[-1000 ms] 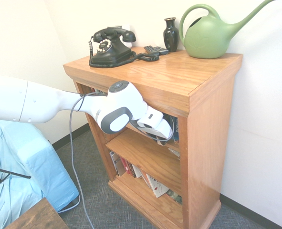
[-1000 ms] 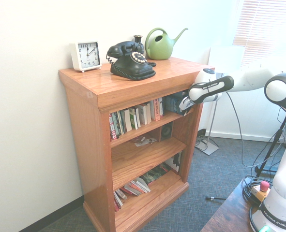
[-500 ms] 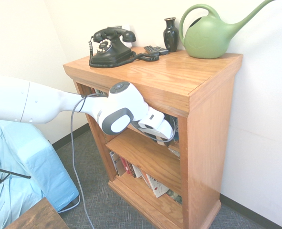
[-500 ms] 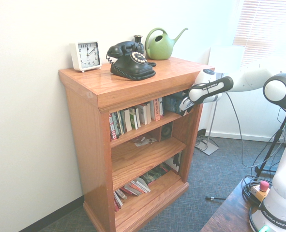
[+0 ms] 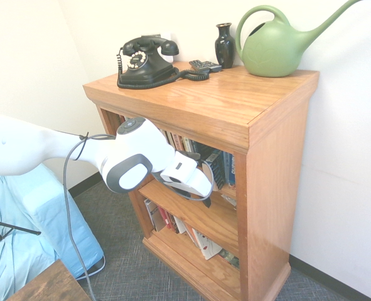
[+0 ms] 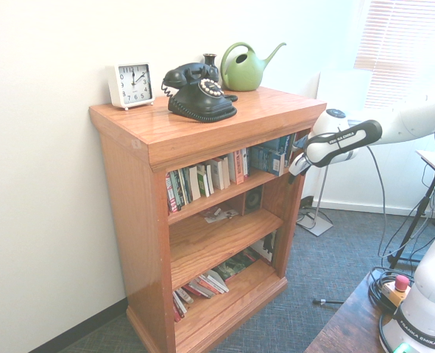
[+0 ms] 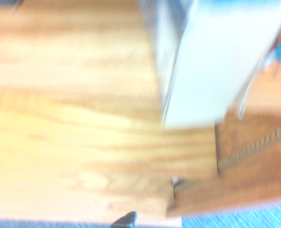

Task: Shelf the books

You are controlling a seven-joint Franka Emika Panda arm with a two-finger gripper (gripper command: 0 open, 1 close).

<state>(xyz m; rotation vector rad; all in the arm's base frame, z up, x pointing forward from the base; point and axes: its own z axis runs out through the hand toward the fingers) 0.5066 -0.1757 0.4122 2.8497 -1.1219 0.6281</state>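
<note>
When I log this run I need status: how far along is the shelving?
Done: the blue paperback stands on the top tier of the shelf, at the end of the book row. In hand: nothing; the gripper hovers outside, apart from it. Left: apparently nothing more.

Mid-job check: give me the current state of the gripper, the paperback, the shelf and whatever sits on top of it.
gripper: outside the top tier's opening, holding nothing.
paperback: standing on the top tier at the end of the row, leaning a little.
shelf: upright, all three tiers open, the top and bottom ones with books.
telephone: handset on its cradle.
clock: upright.
watering can: upright.
vase: upright.
</note>
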